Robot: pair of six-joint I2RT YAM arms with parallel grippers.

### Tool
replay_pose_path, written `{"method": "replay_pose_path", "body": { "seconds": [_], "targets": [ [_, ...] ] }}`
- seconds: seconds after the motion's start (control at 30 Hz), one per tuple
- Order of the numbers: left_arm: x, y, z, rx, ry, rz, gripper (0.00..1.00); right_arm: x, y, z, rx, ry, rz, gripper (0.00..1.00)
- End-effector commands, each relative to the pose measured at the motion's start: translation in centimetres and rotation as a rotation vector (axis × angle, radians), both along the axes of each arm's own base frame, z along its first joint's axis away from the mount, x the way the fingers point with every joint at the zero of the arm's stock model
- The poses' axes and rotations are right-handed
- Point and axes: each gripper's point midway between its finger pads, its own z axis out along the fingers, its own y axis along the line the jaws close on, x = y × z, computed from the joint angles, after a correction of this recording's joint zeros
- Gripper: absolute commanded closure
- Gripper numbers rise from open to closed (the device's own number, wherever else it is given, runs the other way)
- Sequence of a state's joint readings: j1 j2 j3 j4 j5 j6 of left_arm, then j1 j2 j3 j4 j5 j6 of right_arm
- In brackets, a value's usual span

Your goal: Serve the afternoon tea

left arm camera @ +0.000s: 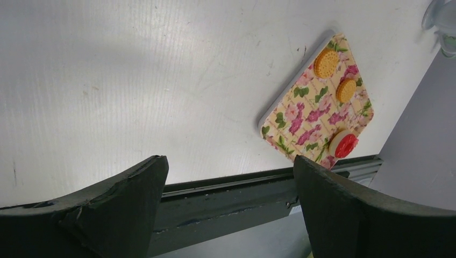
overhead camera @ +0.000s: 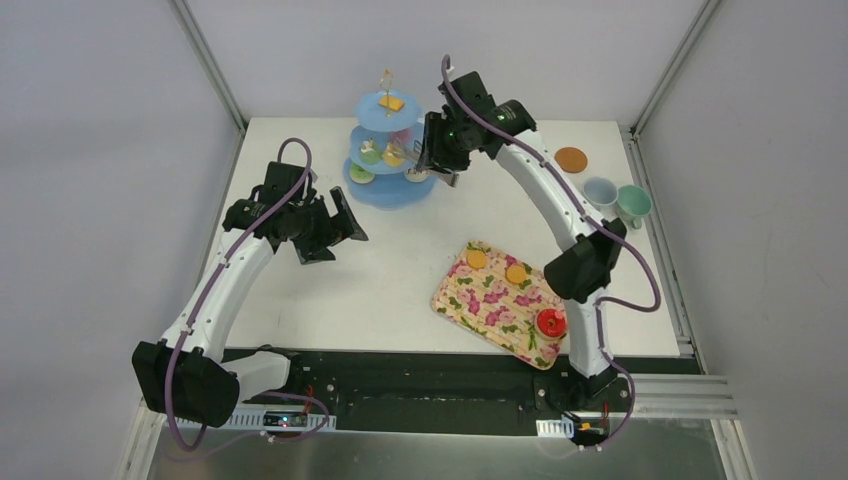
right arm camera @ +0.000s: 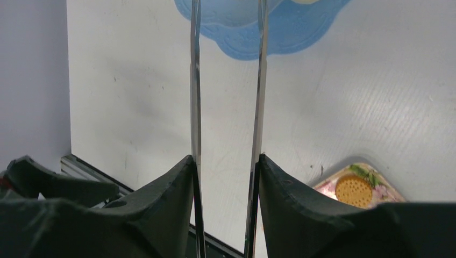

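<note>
Right gripper (overhead camera: pixel 438 160), fingers (right arm camera: pixel 156 204) pinching metal tongs (right arm camera: pixel 194 80), hovers at the blue tiered stand (overhead camera: pixel 385 192); a nudge could topple its sweets (overhead camera: pixel 392 155). Left gripper (left arm camera: pixel 230 172) hangs spread wide, idle.

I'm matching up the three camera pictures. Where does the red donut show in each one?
Top external: the red donut lies on the near end of the flowered tray, lower right of centre.
Left wrist: right of centre, on the tray's lowest corner.
Right wrist: not in view; only a tray corner with an orange biscuit shows, right of the tongs.
Shared landmark: the flowered tray, in all three views.
</note>
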State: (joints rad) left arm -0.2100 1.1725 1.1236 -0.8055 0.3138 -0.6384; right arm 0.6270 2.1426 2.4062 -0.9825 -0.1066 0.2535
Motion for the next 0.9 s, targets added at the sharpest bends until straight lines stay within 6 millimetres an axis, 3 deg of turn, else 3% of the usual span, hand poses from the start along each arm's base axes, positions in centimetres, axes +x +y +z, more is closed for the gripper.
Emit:
{"method": "replay_pose_path", "body": {
  "seconds": [0.0,0.13,0.23,0.37,0.43,0.53,0.87],
  "targets": [
    [0.5,-0.8,1.2,-0.038,-0.045,-0.024,0.09,-5.0,-2.3,6.0,0.065,-0.041,0.029,0.53],
    [1.0,-1.3,1.0,-0.067,-0.049,-0.023,0.09,-8.6,-5.3,6.0,0.018,-0.037,0.031,0.54],
    [1.3,-1.6,0.8,-0.082,-0.046,-0.026,0.09,-12.0,-9.0,4.9,-0.055,-0.018,0.010,0.54],
    [1.8,-2.1,0.6,-0.111,-0.041,-0.022,0.09,-16.1,-14.7,-0.5,-0.231,0.059,-0.054,0.54],
    [1.9,-2.4,0.6,-0.131,-0.039,-0.017,0.09,-17.6,-16.4,-2.8,-0.287,0.099,-0.064,0.54],
    [1.8,-2.7,0.5,-0.156,-0.036,-0.008,0.09,-18.5,-16.8,-4.8,-0.311,0.132,-0.041,0.53],
    [1.3,-2.6,0.8,-0.161,-0.029,0.001,0.09,-18.5,-16.3,-8.8,-0.418,0.170,0.057,0.50]
  ]
}}
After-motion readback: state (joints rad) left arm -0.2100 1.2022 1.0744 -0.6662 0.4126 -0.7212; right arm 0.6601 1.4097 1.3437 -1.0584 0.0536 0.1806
